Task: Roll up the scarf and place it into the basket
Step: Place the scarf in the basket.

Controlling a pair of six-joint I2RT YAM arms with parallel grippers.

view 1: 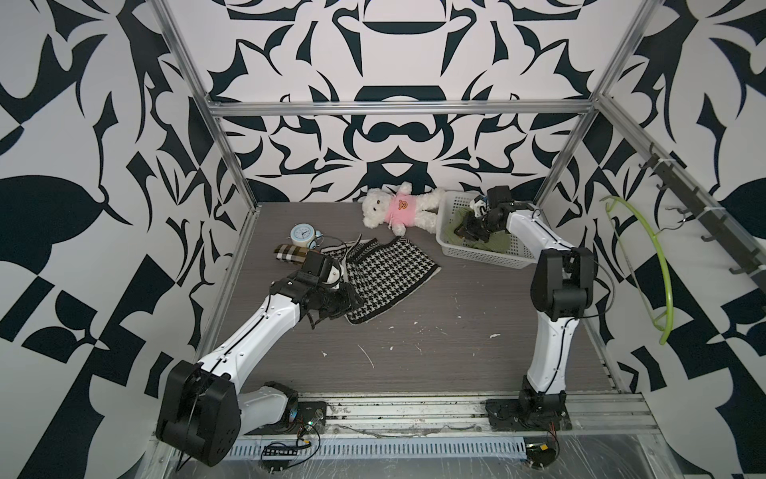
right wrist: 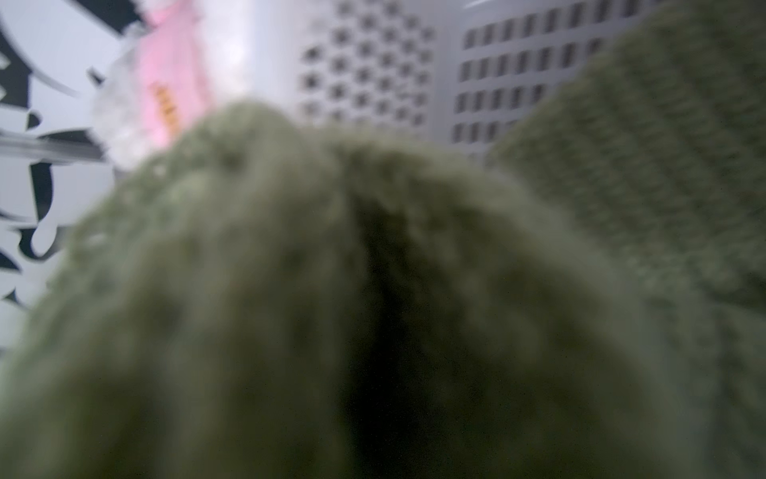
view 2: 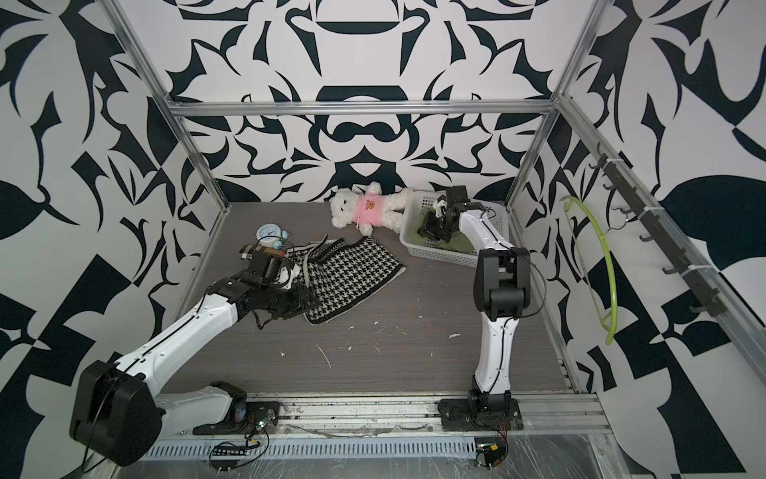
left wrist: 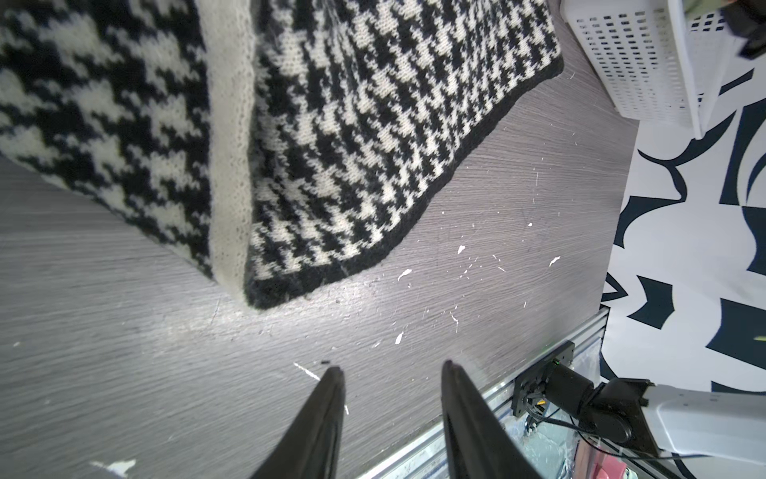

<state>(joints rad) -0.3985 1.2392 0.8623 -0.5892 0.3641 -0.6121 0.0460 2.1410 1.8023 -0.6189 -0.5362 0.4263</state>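
risk: lifting my right gripper [view 1: 464, 230], jaws pinched on the green scarf [right wrist: 373, 290] inside the basket [view 1: 476, 253], could drag it out, while my left gripper [left wrist: 392, 367] stands spread, empty.

I see the houndstooth scarf [view 1: 389, 278] in black and cream. The basket [view 1: 476, 254] is white, the knit [view 1: 501, 245] in it olive green. White bear [view 1: 400, 211], pink top; pale blue clock [view 1: 300, 235]; grey woodgrain table [view 1: 414, 352].
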